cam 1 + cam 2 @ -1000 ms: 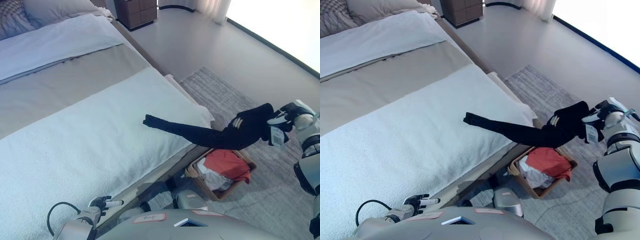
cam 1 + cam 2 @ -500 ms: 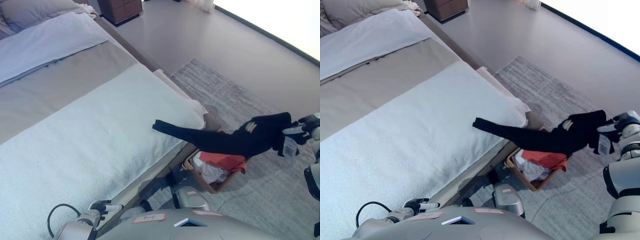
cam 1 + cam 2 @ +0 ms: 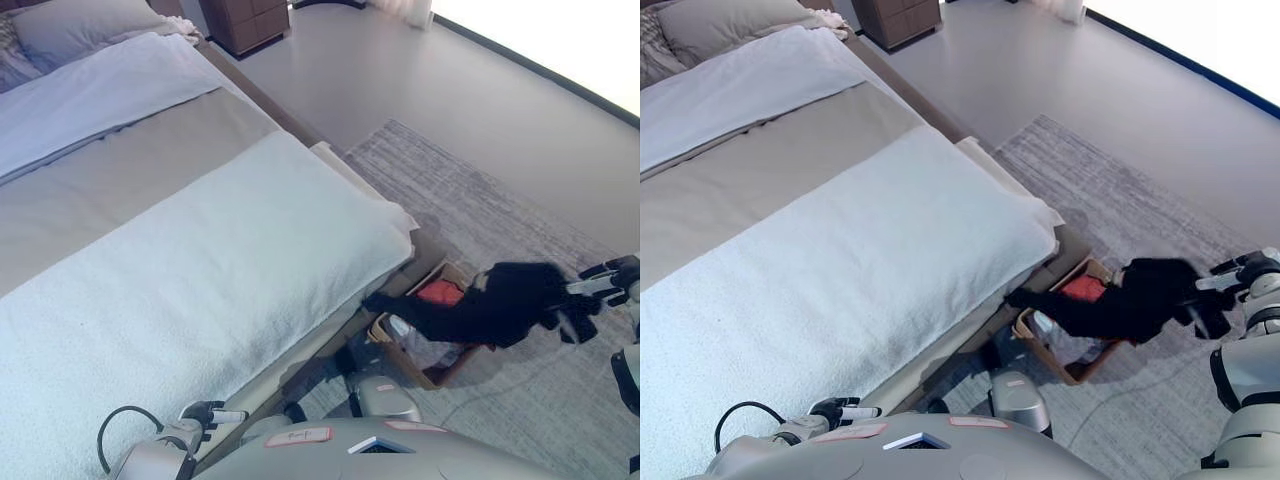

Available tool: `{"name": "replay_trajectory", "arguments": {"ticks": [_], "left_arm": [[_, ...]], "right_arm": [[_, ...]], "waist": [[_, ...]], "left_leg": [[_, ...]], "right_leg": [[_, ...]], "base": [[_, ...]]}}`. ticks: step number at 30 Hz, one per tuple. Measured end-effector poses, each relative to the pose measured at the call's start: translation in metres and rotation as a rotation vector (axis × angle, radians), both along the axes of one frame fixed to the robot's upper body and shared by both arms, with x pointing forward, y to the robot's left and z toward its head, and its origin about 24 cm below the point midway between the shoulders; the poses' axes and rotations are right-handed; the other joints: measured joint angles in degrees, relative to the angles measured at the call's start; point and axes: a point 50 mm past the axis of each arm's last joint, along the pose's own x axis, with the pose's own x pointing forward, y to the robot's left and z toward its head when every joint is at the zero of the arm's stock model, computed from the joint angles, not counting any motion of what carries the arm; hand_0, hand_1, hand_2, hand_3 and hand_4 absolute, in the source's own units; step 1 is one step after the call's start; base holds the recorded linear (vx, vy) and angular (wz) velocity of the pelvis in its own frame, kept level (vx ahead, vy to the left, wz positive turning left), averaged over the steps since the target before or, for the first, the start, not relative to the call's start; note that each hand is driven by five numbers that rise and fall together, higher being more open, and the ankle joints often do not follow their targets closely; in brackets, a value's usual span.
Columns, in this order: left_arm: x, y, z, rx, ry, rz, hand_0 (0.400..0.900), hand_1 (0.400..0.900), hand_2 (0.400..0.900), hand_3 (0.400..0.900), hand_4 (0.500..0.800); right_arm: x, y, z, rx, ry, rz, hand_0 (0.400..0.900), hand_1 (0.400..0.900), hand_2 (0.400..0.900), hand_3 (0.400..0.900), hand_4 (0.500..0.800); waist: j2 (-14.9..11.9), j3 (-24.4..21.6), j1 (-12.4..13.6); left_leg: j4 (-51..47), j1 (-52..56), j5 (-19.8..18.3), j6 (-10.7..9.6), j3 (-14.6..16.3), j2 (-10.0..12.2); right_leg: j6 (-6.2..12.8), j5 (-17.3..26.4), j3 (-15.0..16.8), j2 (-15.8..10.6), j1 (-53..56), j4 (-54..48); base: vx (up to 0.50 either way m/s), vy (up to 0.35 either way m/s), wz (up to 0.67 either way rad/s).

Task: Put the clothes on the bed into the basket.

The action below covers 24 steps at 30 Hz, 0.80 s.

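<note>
A black garment [image 3: 490,303] hangs in the air over the wicker basket [image 3: 432,376], which stands on the floor by the bed's corner. My right hand [image 3: 603,288] is starting to open at the garment's right end at the far right of the view. The garment's narrow tail [image 3: 1025,297] reaches to the basket's left edge, just off the mattress. Inside the basket lie a red cloth [image 3: 438,292] and a white cloth [image 3: 414,346]. The bed [image 3: 200,250] has a white towelling cover with no clothes on it. My left hand [image 3: 207,412] rests low at the bottom left, fingers relaxed.
A grey rug [image 3: 480,210] lies under the basket and beside the bed. A dark wooden dresser [image 3: 245,20] stands at the back. Pillows [image 3: 80,15] and a folded white sheet [image 3: 100,90] are at the bed's head.
The black garment has slid off the bed; its tail now hangs over the basket. My right hand has dropped lower with it. The camera shifted slightly.
</note>
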Motion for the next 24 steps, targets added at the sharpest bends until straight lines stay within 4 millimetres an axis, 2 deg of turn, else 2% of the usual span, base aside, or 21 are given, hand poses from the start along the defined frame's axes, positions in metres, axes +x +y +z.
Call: {"name": "replay_trajectory", "arguments": {"ticks": [3,5,7,15,19,24], "left_arm": [[0.000,0.000,0.000,-0.001,-0.001,-0.001,0.900,0.900,0.900,0.900,0.800],[-0.003,-0.002,-0.001,-0.006,0.006,0.001,0.900,0.900,0.900,0.900,0.800],[-0.006,-0.003,-0.001,-0.009,0.013,0.003,0.900,0.900,0.900,0.900,0.800],[-0.007,-0.003,-0.001,-0.008,0.014,0.002,0.900,0.900,0.900,0.900,0.800],[-0.005,-0.002,-0.001,-0.008,0.010,0.001,0.900,0.900,0.900,0.900,0.800],[0.001,-0.002,-0.001,-0.007,-0.002,-0.003,0.900,0.900,0.900,0.900,0.800]], "right_arm": [[-0.001,-0.001,0.000,0.001,0.003,-0.006,0.900,0.900,0.900,0.900,0.800],[-0.001,-0.001,0.000,0.005,-0.005,-0.009,0.900,0.900,0.900,0.900,0.800],[-0.002,-0.001,-0.001,0.007,-0.005,-0.013,0.900,0.900,0.900,0.900,0.800],[-0.003,-0.001,-0.002,0.019,-0.018,-0.021,0.900,0.900,0.900,0.900,0.800],[-0.006,-0.001,-0.005,0.031,-0.022,-0.034,0.900,0.900,0.900,0.900,0.800],[-0.012,0.003,-0.017,0.071,-0.025,-0.051,0.900,0.900,0.900,0.900,0.800]], "waist": [[-0.12,-0.09,0.06],[-0.27,-0.01,0.24],[-0.21,-0.05,1.46],[-0.38,-0.20,2.30],[-0.77,-0.42,2.97],[-1.25,-0.56,3.37]], "left_leg": [[0.01,-0.63,0.08,0.09,-0.96,-0.11],[0.02,-0.75,0.10,0.10,-1.42,-0.14],[0.03,-0.74,0.13,0.12,-1.56,-0.11],[0.06,-0.68,0.23,0.26,-3.01,-0.31],[0.63,-0.85,0.34,0.00,-4.27,-0.48],[0.68,-0.84,0.34,0.00,-5.68,-0.52]], "right_leg": [[0.04,-0.04,-1.25,-0.40,-0.34,0.04],[0.04,-0.04,-1.33,-0.43,-0.30,0.03],[0.02,-0.02,-1.51,-0.44,-0.22,0.03],[-0.15,0.12,-2.65,-1.04,0.50,0.05],[-1.28,0.91,-3.93,-1.51,0.76,0.05],[-1.73,0.97,-5.22,-1.93,1.33,0.04]], "base": [[0.00,-0.004,0.08],[0.01,-0.003,0.07],[0.01,-0.005,0.11],[0.01,-0.006,0.13],[0.00,-0.012,0.15],[0.00,-0.007,0.13]]}}
